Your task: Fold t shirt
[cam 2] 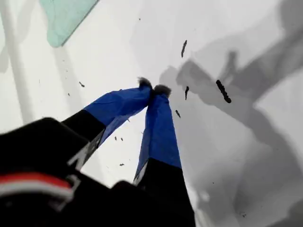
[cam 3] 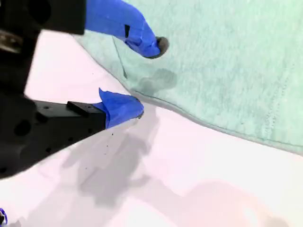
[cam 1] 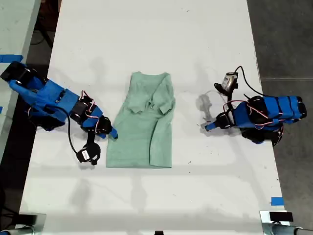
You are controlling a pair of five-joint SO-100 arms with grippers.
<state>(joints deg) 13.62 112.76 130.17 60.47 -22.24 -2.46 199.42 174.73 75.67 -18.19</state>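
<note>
Fingertips pressed together on nothing, my first gripper (cam 2: 154, 89) hovers over the white table (cam 1: 220, 196) – while my second gripper (cam 3: 147, 78), jaws parted and empty, straddles the edge of the t shirt (cam 1: 144, 127) lying partly folded mid-table.

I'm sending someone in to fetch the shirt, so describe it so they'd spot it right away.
Look at the long white table; the t shirt lies flat near its middle, between the two blue robot arms. It is pale mint green, only partly folded with its sleeves tucked over the front. It is the only fabric item there, and my second gripper sits open at its edge.
</note>
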